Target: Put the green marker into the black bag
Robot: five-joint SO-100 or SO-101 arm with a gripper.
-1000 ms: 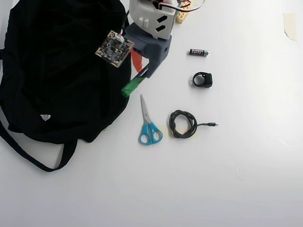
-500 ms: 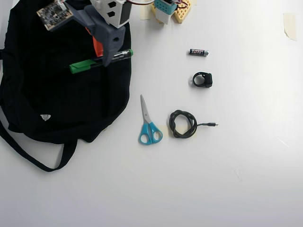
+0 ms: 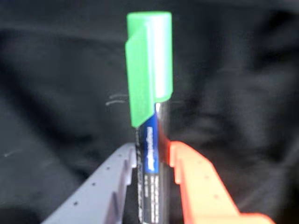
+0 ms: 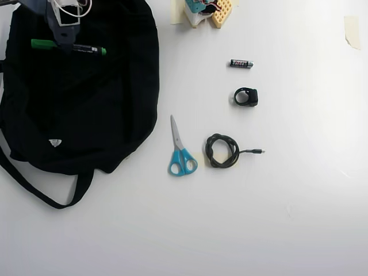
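Claw (image 3: 154,156), one grey finger and one orange finger, is clamped on the slim green marker (image 3: 150,140) with dark printed barrel and bright green cap; in the wrist view the grey finger (image 3: 110,186) presses the barrel from the left and the orange finger (image 3: 196,186) from the right, cap end projecting beyond the fingertips. Background in the wrist view is entirely the dark fabric of the large soft black bag (image 3: 56,93). In the overhead view the marker (image 4: 69,46) lies roughly horizontal over the upper left part of the black bag (image 4: 86,103), green cap pointing left, green tip end pointing right, with the claw (image 4: 62,35) gripping it from above at mid-barrel near the picture's top edge. Whether the marker touches the fabric cannot be told. The bag carries a small white triangular label (image 4: 54,142) near its lower left, and a long black strap (image 4: 34,187) loops out onto the white tabletop (image 4: 259,218). To the right of the bag, apart from it: blue-handled scissors (image 4: 180,150), a coiled black cable (image 4: 224,150), a small black ring-shaped clip (image 4: 246,96), and a short black battery (image 4: 241,63). The arm's base (image 4: 204,11) sits at the top edge.
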